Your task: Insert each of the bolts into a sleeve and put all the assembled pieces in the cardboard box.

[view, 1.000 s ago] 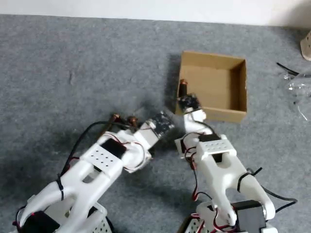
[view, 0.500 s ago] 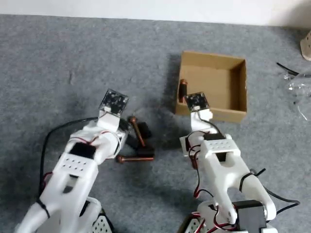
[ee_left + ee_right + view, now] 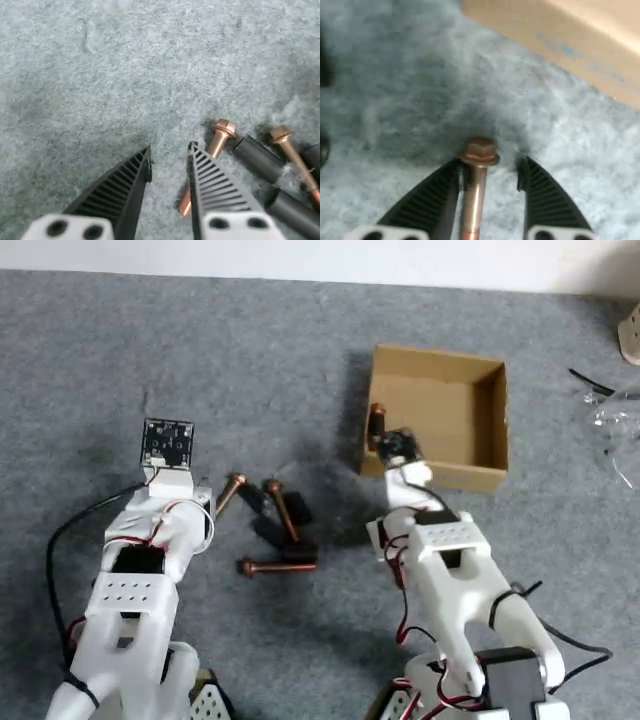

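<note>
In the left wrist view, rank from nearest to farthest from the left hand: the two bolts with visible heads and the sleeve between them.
1. First bolt, right beside the left hand.
2. Sleeve, just past that bolt.
3. Second bolt, beyond the sleeve.

I have open grey carpet [image 3: 250, 340] across the upper left. At centre, copper bolts [image 3: 277, 566] and black cylindrical sleeves [image 3: 297, 508] lie scattered; the brown cardboard box [image 3: 432, 476] blocks centre-right.
</note>
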### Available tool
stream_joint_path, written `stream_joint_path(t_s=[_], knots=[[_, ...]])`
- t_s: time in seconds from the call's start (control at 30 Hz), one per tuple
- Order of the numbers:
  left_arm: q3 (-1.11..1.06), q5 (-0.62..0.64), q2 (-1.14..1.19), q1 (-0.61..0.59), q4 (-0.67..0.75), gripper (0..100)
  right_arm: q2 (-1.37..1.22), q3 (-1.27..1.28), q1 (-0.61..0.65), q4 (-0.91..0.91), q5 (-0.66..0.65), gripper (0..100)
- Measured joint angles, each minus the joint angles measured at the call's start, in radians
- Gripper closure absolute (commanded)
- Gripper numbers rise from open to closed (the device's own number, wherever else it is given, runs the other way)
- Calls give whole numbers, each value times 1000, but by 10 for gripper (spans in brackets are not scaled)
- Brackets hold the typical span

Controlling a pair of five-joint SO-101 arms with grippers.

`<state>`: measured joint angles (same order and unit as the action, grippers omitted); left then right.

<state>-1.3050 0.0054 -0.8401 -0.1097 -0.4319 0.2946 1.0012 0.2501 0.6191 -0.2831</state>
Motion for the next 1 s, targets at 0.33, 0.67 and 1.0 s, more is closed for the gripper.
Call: stream_joint_path(t_s=[0.33, 0.67, 1.0], knots=[[0, 0, 0, 0, 0, 877, 0, -285, 199, 186, -63, 840], [0, 63, 0, -115, 0, 874, -15, -341, 459, 206, -64, 841], [0, 103, 0, -166, 0, 874, -250, -358, 480, 157, -114, 842]])
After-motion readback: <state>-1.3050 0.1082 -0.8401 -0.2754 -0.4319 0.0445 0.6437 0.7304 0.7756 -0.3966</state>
